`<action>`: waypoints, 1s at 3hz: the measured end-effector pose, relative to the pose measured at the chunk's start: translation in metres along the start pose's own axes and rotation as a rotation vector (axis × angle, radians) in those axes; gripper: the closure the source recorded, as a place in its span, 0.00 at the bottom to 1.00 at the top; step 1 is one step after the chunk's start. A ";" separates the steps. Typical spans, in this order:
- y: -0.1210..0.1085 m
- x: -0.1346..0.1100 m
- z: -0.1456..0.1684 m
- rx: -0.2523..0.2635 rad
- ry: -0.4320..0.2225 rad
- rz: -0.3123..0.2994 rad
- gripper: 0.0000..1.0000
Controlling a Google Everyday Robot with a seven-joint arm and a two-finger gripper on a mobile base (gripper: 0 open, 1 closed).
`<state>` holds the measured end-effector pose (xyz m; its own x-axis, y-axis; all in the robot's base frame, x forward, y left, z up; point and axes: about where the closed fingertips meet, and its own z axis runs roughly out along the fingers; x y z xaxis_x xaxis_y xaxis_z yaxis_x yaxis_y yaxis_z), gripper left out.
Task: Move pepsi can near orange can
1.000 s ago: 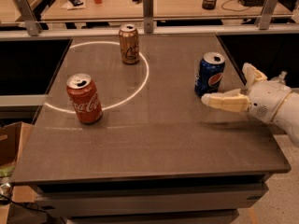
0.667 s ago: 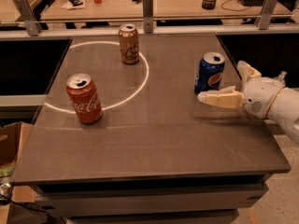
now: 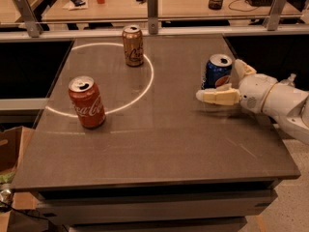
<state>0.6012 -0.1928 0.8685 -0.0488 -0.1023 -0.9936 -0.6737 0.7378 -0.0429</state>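
Note:
The pepsi can [image 3: 217, 70], blue with a silver top, stands upright on the right side of the table. My gripper [image 3: 220, 81] reaches in from the right at can height and is open. One finger [image 3: 217, 96] lies in front of the can and the other finger [image 3: 244, 69] is behind it, so the can's lower part sits between them. The orange can [image 3: 133, 45], tan-gold with dark script, stands upright at the far middle of the table, well to the left of the pepsi can.
A red Coca-Cola can [image 3: 87, 102] stands at the left on a white circle line [image 3: 147, 83] painted on the dark table [image 3: 159, 149]. A rail with posts [image 3: 153, 6] runs along the far edge. A cardboard box [image 3: 7, 151] sits on the floor at the left.
My gripper has slid a little to the left, so its fingers reach further along both sides of the pepsi can. The cans have not moved.

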 end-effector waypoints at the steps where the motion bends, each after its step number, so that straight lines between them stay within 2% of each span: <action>1: 0.004 0.000 0.019 -0.027 -0.003 -0.013 0.17; 3: 0.011 -0.011 0.043 -0.085 -0.042 -0.056 0.64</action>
<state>0.6262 -0.1549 0.8749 0.0204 -0.1120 -0.9935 -0.7350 0.6720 -0.0908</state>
